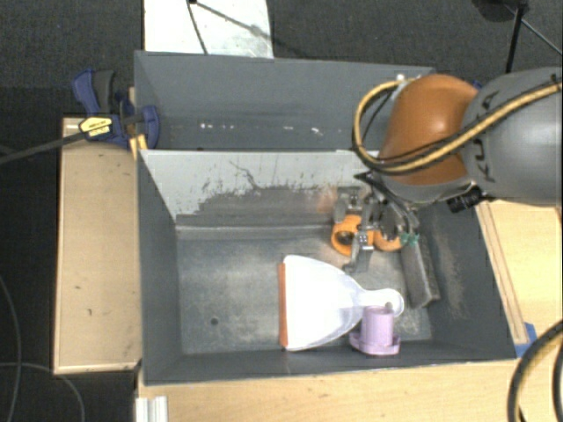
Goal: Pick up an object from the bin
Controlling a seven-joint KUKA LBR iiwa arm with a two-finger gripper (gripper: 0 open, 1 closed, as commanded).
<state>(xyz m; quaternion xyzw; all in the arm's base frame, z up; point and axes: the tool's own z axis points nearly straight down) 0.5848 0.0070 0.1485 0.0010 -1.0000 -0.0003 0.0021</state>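
Three things lie in the grey bin (220, 280): nearest, by the front wall, a small lilac cup (378, 331) touches the handle of a white plastic dustpan (317, 310), which seems light but broad and smooth, best taken at the handle. Farther back a small orange piece (344, 234), probably light, stiff and easy to pinch across its width, lies just beside the pincer (374, 236), under the wrist; whether the pincer is open or closed I cannot tell.

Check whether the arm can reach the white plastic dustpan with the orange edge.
Probably yes: the white plastic dustpan with the orange edge lies uncovered on the bin floor, near the arm; only a small lilac plastic cup stands by its handle.
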